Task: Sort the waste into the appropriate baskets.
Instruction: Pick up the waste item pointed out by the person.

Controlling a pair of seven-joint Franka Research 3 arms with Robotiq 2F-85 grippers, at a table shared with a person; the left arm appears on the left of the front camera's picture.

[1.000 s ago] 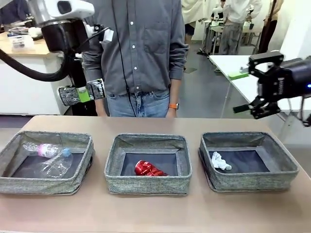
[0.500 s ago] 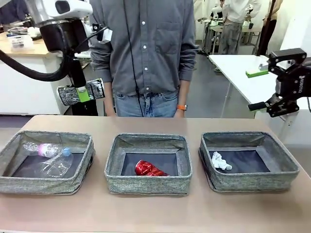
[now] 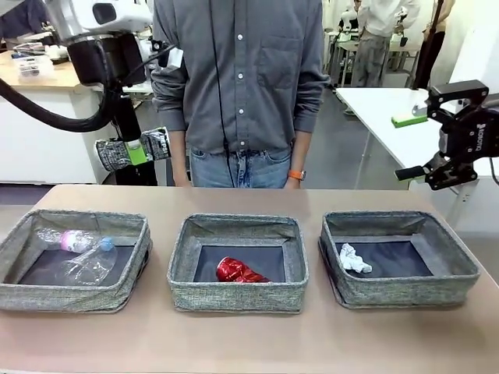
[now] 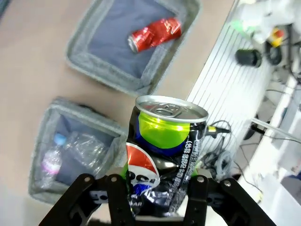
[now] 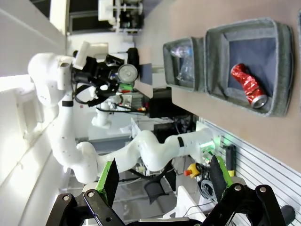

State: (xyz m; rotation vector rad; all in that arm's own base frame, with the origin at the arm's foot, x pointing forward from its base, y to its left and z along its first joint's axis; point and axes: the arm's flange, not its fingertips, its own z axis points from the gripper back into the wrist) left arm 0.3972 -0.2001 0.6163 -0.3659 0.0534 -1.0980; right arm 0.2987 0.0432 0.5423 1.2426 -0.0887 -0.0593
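Note:
My left gripper (image 3: 134,150) hangs high above the table's back left, shut on a dark printed can (image 3: 125,152). In the left wrist view the dented can (image 4: 164,146) stands upright between the fingers (image 4: 117,193). My right gripper (image 3: 410,146) is open and holds nothing, raised above the far right; its green pads (image 5: 111,181) stand wide apart. Three grey baskets sit in a row. The left basket (image 3: 132,290) holds a clear bottle (image 3: 72,240) and a clear cup (image 3: 92,266). The middle basket (image 3: 234,298) holds a crushed red can (image 3: 238,271). The right basket (image 3: 405,290) holds a white paper wad (image 3: 355,259).
A person in a grey shirt (image 3: 238,70) stands at the far side of the table, behind the middle basket, arms down. Bare tan tabletop (image 3: 249,343) runs in front of the baskets. A white table (image 3: 382,117) stands behind my right gripper.
My right gripper has drawn back to the right and stayed open. The person has shifted a little to the right. My left gripper keeps the can in about the same place.

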